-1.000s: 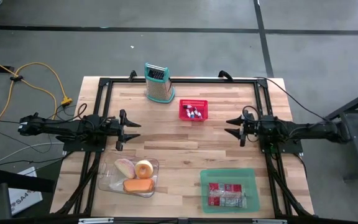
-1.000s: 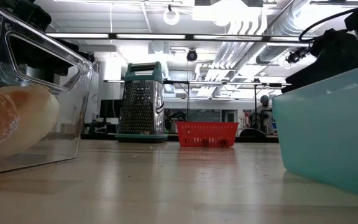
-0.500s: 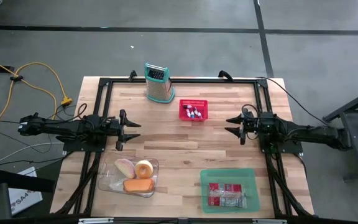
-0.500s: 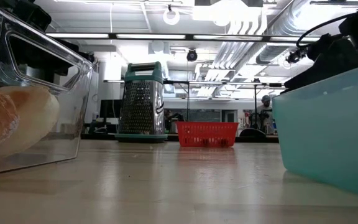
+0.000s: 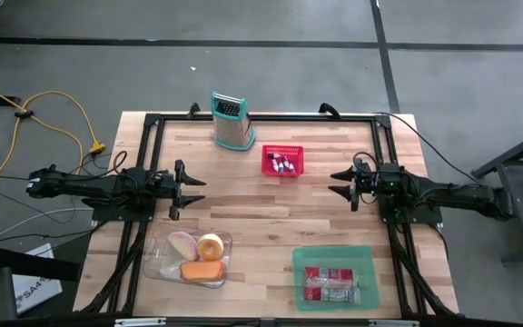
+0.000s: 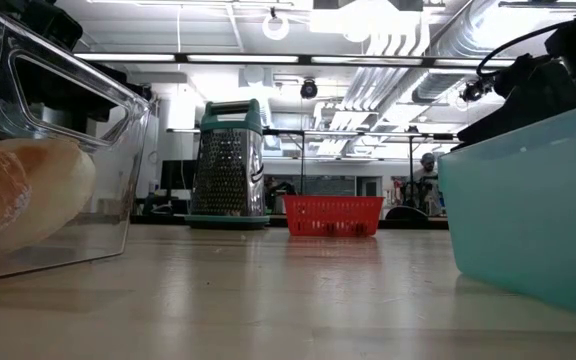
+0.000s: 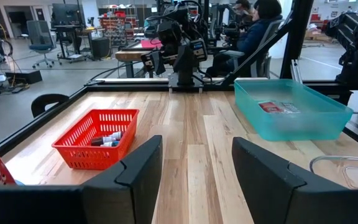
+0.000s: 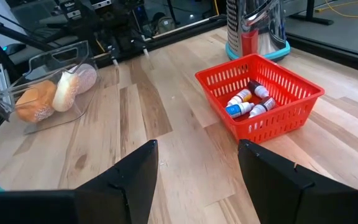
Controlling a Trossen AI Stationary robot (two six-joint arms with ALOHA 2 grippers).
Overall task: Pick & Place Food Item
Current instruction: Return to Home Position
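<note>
Three food items are being kept in the clear plastic bin [image 5: 158,264] at the seven o'clock corner of the pale wooden table [image 5: 271,222]. A glazed ring donut [image 5: 211,246] is being flanked by a pale, pink-edged bread slice [image 5: 182,244] at its nine o'clock and an orange-brown bread roll [image 5: 202,272] at its six o'clock, all three touching.

Just beyond the bin's twelve o'clock, the left gripper [image 5: 195,191] is being held level over the table's nine o'clock edge. Its dark fingers [image 7: 135,174] are being kept wide apart, and nothing is being gripped. The right gripper [image 5: 336,184] is being held at three o'clock, likewise spread wide and empty.

A small red plastic mesh basket [image 5: 282,161] of little bottles is being shown between the two grippers, toward twelve o'clock. A metal box grater with teal trim [image 5: 231,120] is being shown upright at eleven o'clock. A teal translucent bin [image 5: 333,258] holding red packets is being shown at five o'clock, well apart from the clear bin.
</note>
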